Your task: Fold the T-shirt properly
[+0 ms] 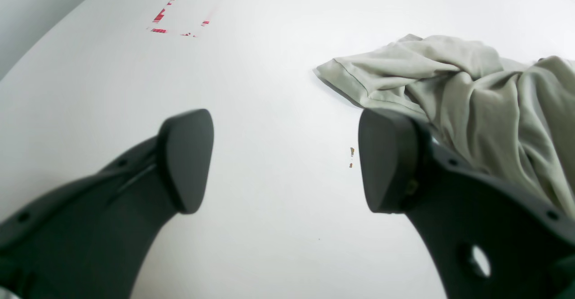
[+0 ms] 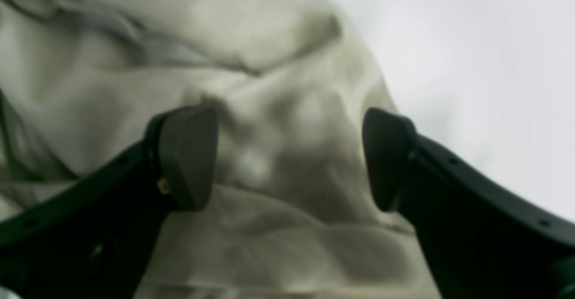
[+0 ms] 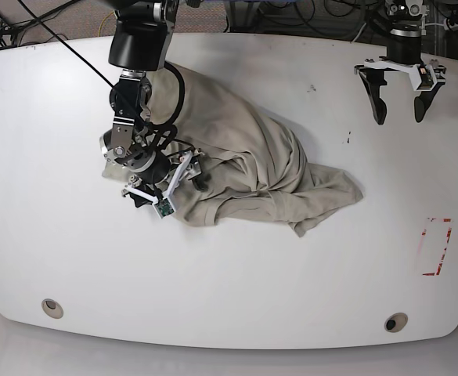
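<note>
The beige T-shirt (image 3: 252,157) lies crumpled in a heap on the white table (image 3: 236,274), left of centre in the base view. My right gripper (image 3: 174,184) hangs low over the heap's left edge. In the right wrist view its jaws are open (image 2: 287,157), with wrinkled T-shirt fabric (image 2: 278,65) below and between the fingers; nothing is pinched. My left gripper (image 3: 399,113) is far off near the table's back right, open and empty. In the left wrist view the left gripper (image 1: 287,160) is above bare table, with a T-shirt (image 1: 471,88) sleeve and hem beside its right finger (image 1: 386,160).
A red tape rectangle (image 3: 434,247) marks the table near its right edge, also visible as red tape (image 1: 179,9) in the left wrist view. Two round holes (image 3: 52,307) (image 3: 395,322) sit near the front edge. Cables run behind the table's back edge.
</note>
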Motion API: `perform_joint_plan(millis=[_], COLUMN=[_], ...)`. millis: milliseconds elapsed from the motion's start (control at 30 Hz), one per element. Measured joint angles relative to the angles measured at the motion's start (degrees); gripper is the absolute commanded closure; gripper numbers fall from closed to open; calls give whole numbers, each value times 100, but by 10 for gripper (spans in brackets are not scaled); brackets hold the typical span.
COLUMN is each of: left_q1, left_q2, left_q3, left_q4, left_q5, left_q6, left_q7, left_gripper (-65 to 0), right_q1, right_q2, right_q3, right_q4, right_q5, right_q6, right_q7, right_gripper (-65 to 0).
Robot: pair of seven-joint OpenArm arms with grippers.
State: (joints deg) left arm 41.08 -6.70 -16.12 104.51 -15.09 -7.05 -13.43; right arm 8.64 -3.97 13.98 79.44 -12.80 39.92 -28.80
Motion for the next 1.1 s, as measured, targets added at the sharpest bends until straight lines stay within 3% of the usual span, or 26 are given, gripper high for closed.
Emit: perform_joint_plan(millis=[200, 400, 467, 800, 1100], left_q1=[-26, -96, -107, -125, -184], left_q2=[0, 0, 0, 0, 0], left_q3=[0, 0, 0, 0, 17], left_q4=[-2, -2, -2, -17, -15], left_q5=[0, 0, 0, 4, 4], left_q6=[-2, -4, -4, -2, 4], left_q7=[13, 11, 9, 7, -7], left_gripper=[-476, -475, -477, -475, -476], right_q1=[-42, -101, -98, -94, -181], right_q2=[0, 13, 11, -2, -17], right_q3=[-20, 4, -2, -44, 13], right_q4=[15, 44, 46, 195, 330], right_q5=[-4, -7, -7, 13, -50], right_q6=[4, 2, 2, 2, 4], right_q7=[24, 13, 11, -57, -149], right_gripper=[-457, -384, -296, 0, 0])
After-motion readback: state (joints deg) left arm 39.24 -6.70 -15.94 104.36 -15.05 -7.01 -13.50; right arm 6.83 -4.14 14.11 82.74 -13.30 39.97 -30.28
